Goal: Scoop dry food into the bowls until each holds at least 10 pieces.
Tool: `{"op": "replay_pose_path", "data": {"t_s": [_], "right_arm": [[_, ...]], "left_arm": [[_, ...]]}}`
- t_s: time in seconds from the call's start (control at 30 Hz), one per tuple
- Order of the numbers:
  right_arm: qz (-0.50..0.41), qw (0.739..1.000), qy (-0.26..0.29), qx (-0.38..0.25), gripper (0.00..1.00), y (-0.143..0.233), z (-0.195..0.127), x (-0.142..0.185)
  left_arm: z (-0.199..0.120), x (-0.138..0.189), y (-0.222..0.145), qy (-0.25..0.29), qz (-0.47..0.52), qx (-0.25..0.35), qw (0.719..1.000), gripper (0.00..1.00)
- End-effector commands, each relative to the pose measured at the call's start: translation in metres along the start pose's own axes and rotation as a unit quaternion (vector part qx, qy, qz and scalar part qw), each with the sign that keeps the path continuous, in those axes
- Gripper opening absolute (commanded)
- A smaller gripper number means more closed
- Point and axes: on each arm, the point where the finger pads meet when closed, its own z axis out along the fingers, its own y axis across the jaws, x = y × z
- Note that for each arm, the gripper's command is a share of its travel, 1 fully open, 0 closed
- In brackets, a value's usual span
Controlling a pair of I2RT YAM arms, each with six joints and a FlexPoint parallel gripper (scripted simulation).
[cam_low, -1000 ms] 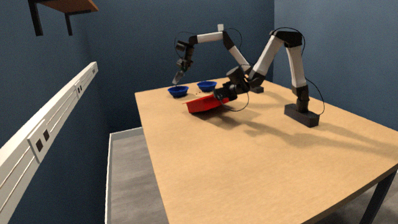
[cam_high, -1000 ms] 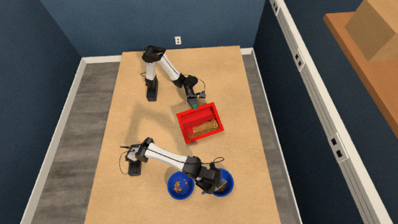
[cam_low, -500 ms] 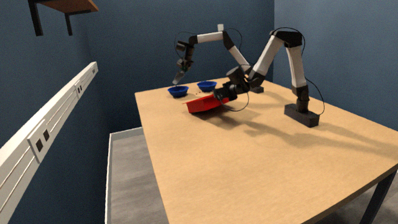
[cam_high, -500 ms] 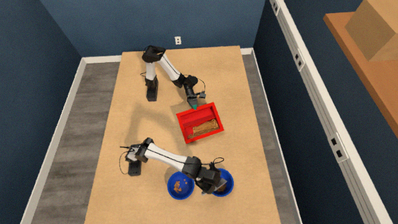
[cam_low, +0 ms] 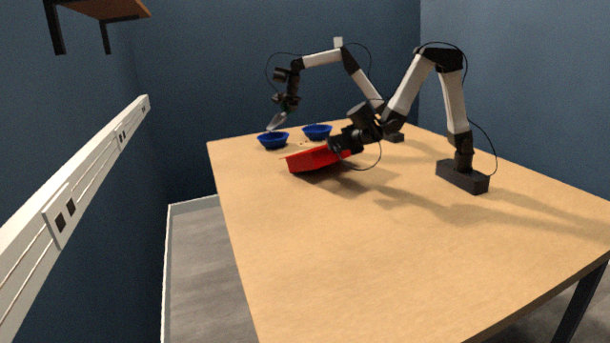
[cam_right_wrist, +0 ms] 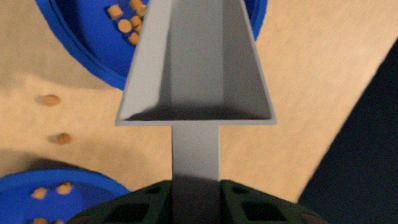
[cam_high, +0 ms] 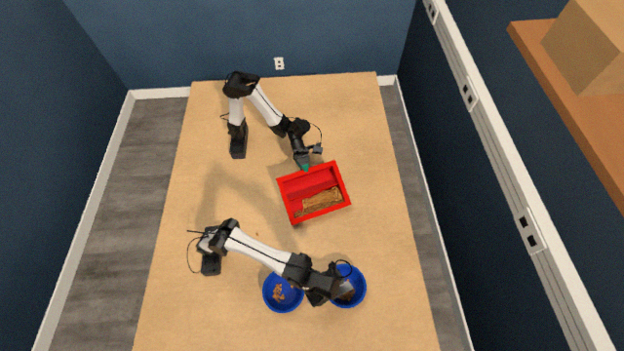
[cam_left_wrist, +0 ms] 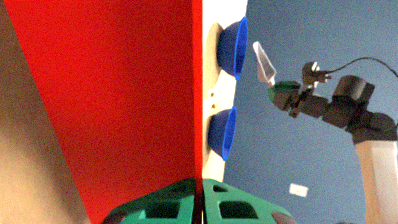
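Blue walls (cam_high: 244,29) (cam_low: 229,86) round a tan table (cam_high: 341,122) (cam_low: 381,248). Top: red box (cam_high: 285,201) (cam_low: 310,161) (cam_left_wrist: 120,100), centre, food (cam_high: 322,199) along its lower side; two blue bowls (cam_high: 283,307) (cam_high: 363,288) (cam_low: 273,140) (cam_low: 316,132) (cam_left_wrist: 232,47) (cam_left_wrist: 220,135) (cam_right_wrist: 100,65) (cam_right_wrist: 75,175), lower centre, food inside. Exterior: box tilted; scoop (cam_high: 345,289) (cam_low: 276,121) (cam_left_wrist: 265,65) (cam_right_wrist: 196,65) above the left-hand bowl. Left wrist: left gripper (cam_high: 305,168) (cam_low: 340,143) (cam_left_wrist: 199,200), closed on box wall. Right wrist: right gripper (cam_high: 336,290) (cam_low: 285,109) (cam_left_wrist: 272,94) (cam_right_wrist: 196,200), clamping scoop handle; two loose pieces (cam_right_wrist: 51,100) (cam_right_wrist: 63,138), left.
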Motion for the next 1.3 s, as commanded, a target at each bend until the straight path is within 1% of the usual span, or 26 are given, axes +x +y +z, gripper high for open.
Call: {"op": "replay_pose_path", "data": {"t_s": [0.0, 0.17, 0.3, 0.37, 0.47, 0.53, 0.57, 0.63, 0.67, 0.8, 1.0, 1.1, 1.27], "right_arm": [[0.066, 0.997, -0.042, 0.003, 0.0, 0.002, -0.018, -0.004], [0.058, 0.997, -0.044, 0.003, 0.0, 0.006, -0.018, -0.011], [0.059, 0.997, -0.044, 0.003, 0.0, 0.005, -0.017, -0.009], [0.064, 0.996, -0.052, 0.017, 0.0, -0.006, -0.026, -0.01], [0.064, 0.996, -0.057, 0.024, 0.0, -0.011, -0.03, -0.012], [0.061, 0.996, -0.055, 0.02, 0.0, -0.008, -0.026, -0.015], [0.081, 0.995, -0.049, 0.003, 0.0, 0.003, -0.016, -0.004], [0.081, 0.995, -0.049, 0.003, 0.0, 0.003, -0.016, -0.004], [0.092, 0.994, -0.057, 0.0, 0.0, 0.008, -0.015, -0.008], [0.154, 0.985, -0.079, -0.008, 0.0, 0.017, -0.009, -0.005], [0.241, 0.963, -0.115, -0.023, 0.0, 0.036, 0.0, -0.004], [0.286, 0.948, -0.133, -0.028, 0.0, 0.044, 0.004, -0.002], [0.284, 0.949, -0.134, -0.029, 0.0, 0.047, 0.004, -0.006]], "left_arm": [[0.001, 0.001, -0.005, 0.008, 0.019, 0.011, 1.0, 0.0], [0.001, 0.001, -0.005, 0.008, 0.019, 0.011, 1.0, 0.0], [0.001, 0.001, -0.005, 0.008, 0.019, 0.011, 1.0, 0.0], [0.001, 0.001, -0.005, 0.008, 0.019, 0.011, 1.0, 0.0], [0.001, 0.001, -0.005, 0.008, 0.019, 0.011, 1.0, 0.0], [0.001, 0.001, -0.005, 0.008, 0.019, 0.011, 1.0, 0.0], [0.001, 0.001, -0.005, 0.008, 0.019, 0.011, 1.0, 0.0], [0.001, 0.001, -0.005, 0.008, 0.019, 0.011, 1.0, 0.0], [0.001, 0.001, -0.005, 0.008, 0.019, 0.011, 1.0, 0.0], [0.001, 0.001, -0.005, 0.008, 0.019, 0.011, 1.0, 0.0], [0.001, 0.001, -0.005, 0.008, 0.019, 0.011, 1.0, 0.0], [0.001, 0.001, -0.005, 0.008, 0.019, 0.011, 1.0, 0.0], [0.001, 0.001, -0.005, 0.008, 0.019, 0.011, 1.0, 0.0]]}}
